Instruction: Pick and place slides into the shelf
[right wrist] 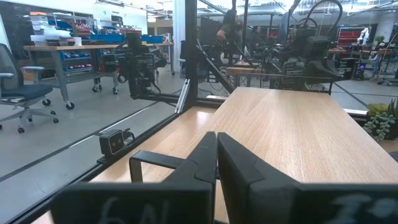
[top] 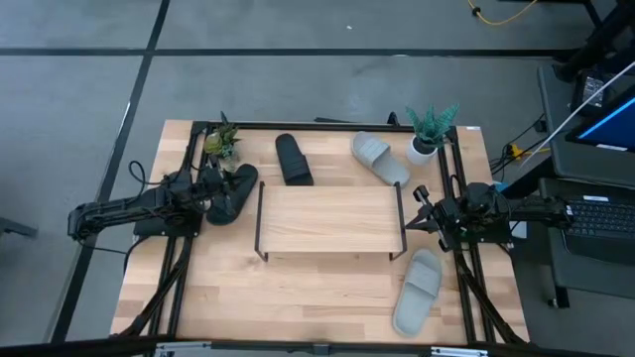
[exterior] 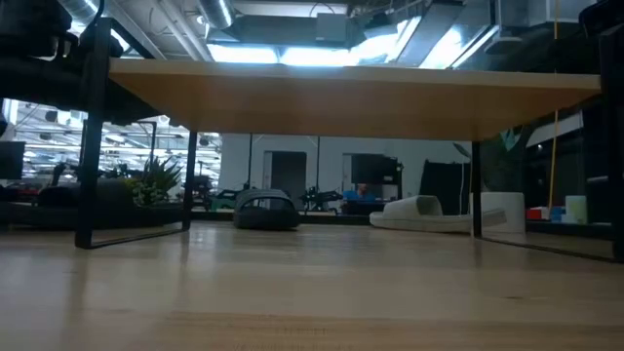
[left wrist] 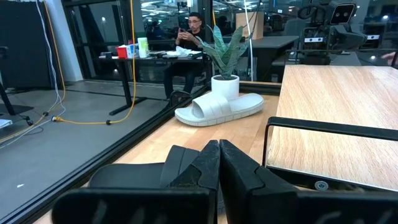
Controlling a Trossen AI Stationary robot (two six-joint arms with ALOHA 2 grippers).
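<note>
One black slide (top: 238, 190) lies flat on the table at the left, and my left gripper (top: 214, 195) hovers high above it, fingers shut; in the left wrist view the other black slide shows just past the gripper (left wrist: 218, 152). The second black slide (top: 293, 159) and a grey slide (top: 380, 159) lie beyond the shelf (top: 332, 220). Another grey slide (top: 417, 290) lies near the right front corner. My right gripper (top: 413, 220), shut, sits just outside the shelf's right wire frame (right wrist: 152, 159). The shelf board (exterior: 351, 93) holds nothing. My left gripper has its shut fingers (left wrist: 208, 163) well above the black slide, reaching level from the table's left. They do not touch it. The slide lies flat on the table.
Two potted plants stand at the far corners: one (top: 220, 142) close to my left gripper, one (top: 429, 129) beside the far grey slide. Black frame rails (top: 189, 258) run along both table sides. A person (left wrist: 189, 31) sits in the room beyond.
</note>
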